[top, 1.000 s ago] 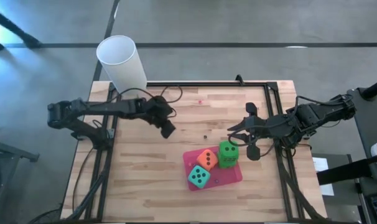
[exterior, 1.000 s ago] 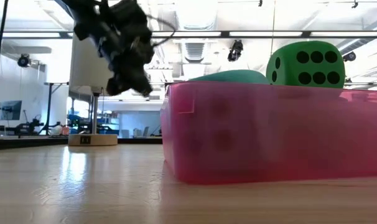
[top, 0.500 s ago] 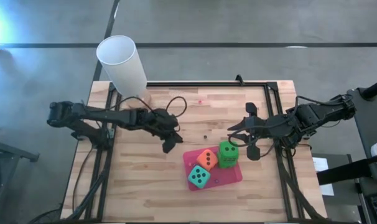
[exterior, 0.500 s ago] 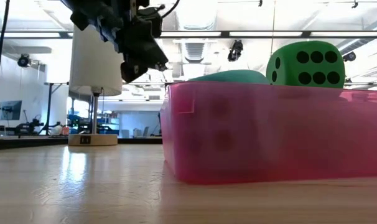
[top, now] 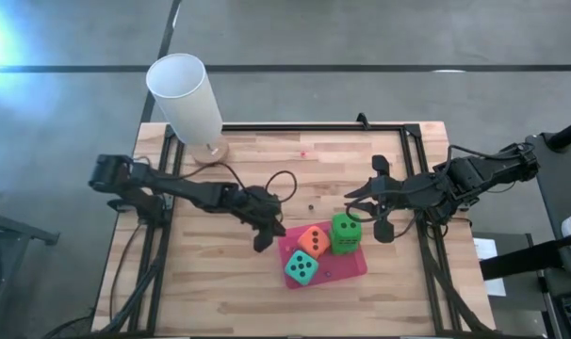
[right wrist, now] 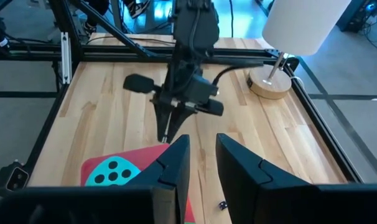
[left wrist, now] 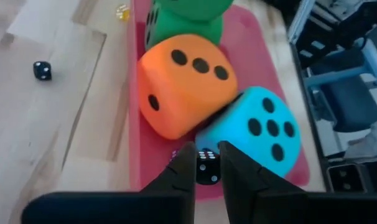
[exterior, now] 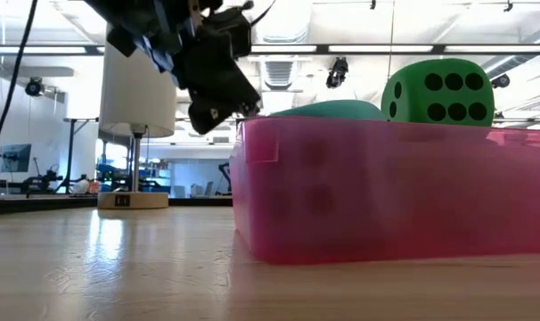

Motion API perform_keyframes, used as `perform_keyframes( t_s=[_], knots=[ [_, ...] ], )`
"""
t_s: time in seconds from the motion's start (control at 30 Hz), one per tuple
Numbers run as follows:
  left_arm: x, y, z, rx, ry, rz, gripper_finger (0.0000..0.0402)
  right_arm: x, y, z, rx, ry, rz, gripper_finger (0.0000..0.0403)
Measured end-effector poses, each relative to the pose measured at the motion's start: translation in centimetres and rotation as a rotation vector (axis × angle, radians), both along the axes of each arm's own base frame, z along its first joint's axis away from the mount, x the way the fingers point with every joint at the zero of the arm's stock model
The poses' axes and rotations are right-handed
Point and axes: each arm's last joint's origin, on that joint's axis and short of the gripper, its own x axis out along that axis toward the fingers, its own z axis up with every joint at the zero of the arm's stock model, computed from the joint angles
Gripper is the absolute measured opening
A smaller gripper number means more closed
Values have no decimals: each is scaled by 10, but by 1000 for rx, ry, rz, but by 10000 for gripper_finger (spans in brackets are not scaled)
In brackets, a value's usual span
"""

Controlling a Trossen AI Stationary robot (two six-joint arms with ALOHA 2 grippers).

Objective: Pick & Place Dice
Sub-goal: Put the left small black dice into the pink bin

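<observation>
Your left gripper (top: 260, 243) has swung in from well off the mat (top: 347, 266) to its edge, while the right gripper (top: 375, 212) has stayed put beside the mat's far side. From above, four big dice sit on the mat: the orange die (top: 313, 241) in the middle, the teal die (top: 302, 269) touching it on the near side and a green die (top: 346, 233) on the far side. A second green one lies under that green die. Most of the placing therefore looks done, with a last small piece still to go. At table height, the left gripper (exterior: 212, 111) hangs above the mat's (exterior: 386, 196) edge, and the green die (exterior: 439, 89) and the teal die (exterior: 328, 109) rise over that edge. In your left wrist view, the fingers are drawn narrow on a tiny black die (left wrist: 207, 168) with white pips. It is held over the mat (left wrist: 254, 56) just short of the orange die (left wrist: 185, 84) and the teal die (left wrist: 254, 130). The big dice look soft and round-cornered with dark pips. Another black speck (left wrist: 41, 70) lies on the wood off the mat. In your right wrist view, that gripper (right wrist: 198, 146) is nearly closed and holds nothing.
</observation>
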Motion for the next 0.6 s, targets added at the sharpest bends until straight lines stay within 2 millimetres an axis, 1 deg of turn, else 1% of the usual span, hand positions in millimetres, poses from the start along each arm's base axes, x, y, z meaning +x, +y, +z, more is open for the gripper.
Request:
perform_keyframes(
  t_s=[0.1,0.27,0.4,0.6],
  knots=[
    [2,-1,-6,11,13,-9,56,0,0,0,1,-1,0,81],
    [7,-1,-18,48,23,-40,51,0,0,0,4,-4,-1,87],
    [9,-1,-22,55,22,-47,52,0,0,1,6,-8,-2,88],
    [10,-1,-23,58,13,-49,54,0,0,1,4,-9,0,78]
  ],
)
